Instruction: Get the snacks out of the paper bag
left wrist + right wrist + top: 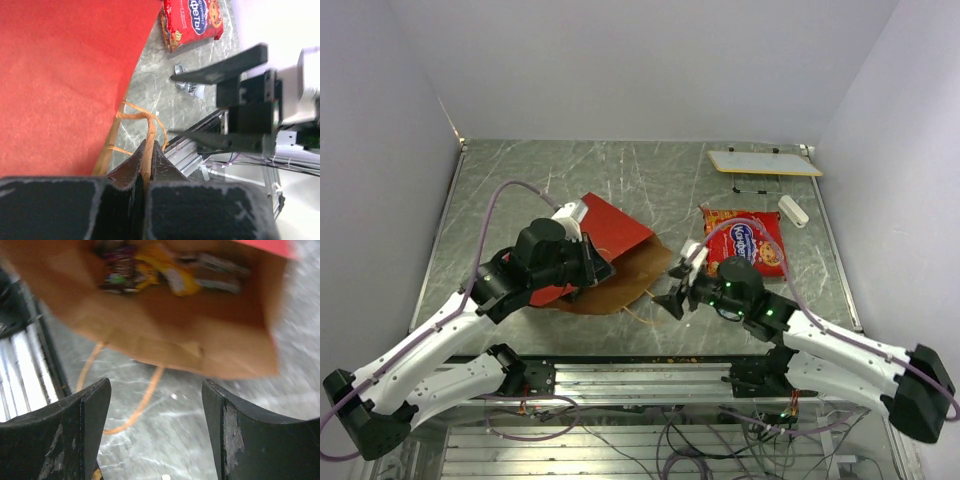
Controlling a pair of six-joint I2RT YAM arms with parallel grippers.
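The left gripper [148, 150] pinches a handle [150, 122] of the paper bag [60, 75]. The right gripper [155, 395] hangs spread at its mouth, with snacks [165, 275] inside.

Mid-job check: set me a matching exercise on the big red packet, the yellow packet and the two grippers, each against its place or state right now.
Things:
1. big red packet
2. yellow packet
3. left gripper
4. right gripper

Places or states:
A. inside the paper bag
B. open, nothing between the fingers, facing the bag's mouth
C. flat on the table, outside the bag
D. shut on the bag's tan handle

Pairs: 1-C, 2-A, 3-D, 4-B
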